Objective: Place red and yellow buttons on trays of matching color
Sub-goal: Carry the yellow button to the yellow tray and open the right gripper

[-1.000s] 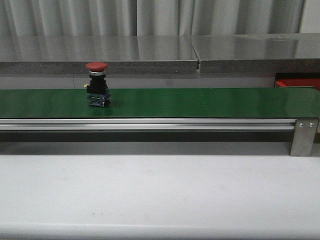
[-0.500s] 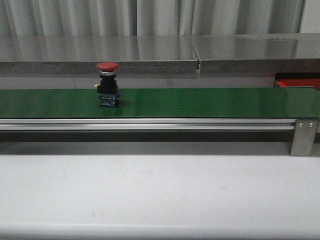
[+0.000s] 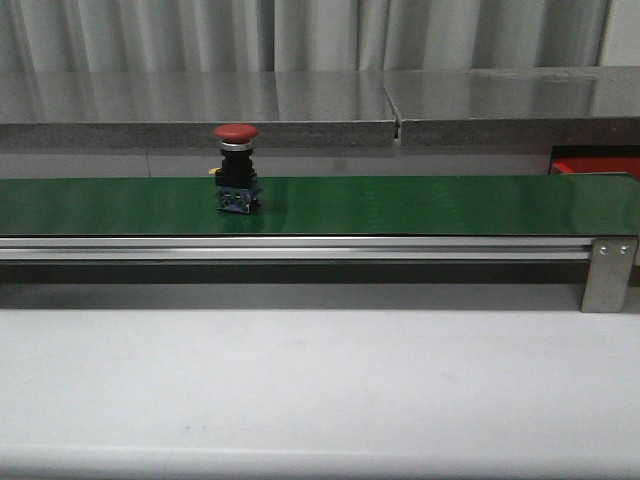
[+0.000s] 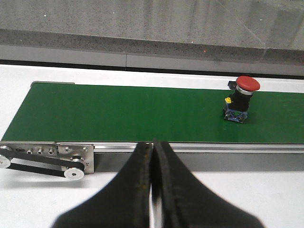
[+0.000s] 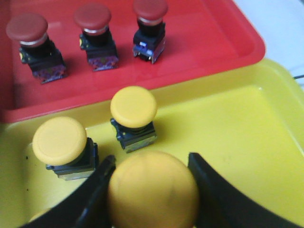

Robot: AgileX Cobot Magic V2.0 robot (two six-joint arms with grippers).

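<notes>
Red button [image 3: 236,170]: red mushroom cap, black body, blue base; upright on green belt [image 3: 420,205], left of centre.
Front view: red tray [image 3: 596,165] only as edge beyond belt's right end.
Left wrist view: left gripper [image 4: 152,156] closed, empty, near belt edge.
Right wrist view: red tray [image 5: 209,42] with three red buttons; adjoining yellow tray [image 5: 237,128] with three yellow buttons; right gripper [image 5: 152,190] clamped on yellow button [image 5: 153,192] above yellow tray.

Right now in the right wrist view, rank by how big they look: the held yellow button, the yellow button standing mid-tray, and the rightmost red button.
1. Held yellow button, largest, though it sits nearest the camera.
2. Yellow button standing mid-tray.
3. Rightmost red button, smallest and farthest; real sizes may match.
</notes>
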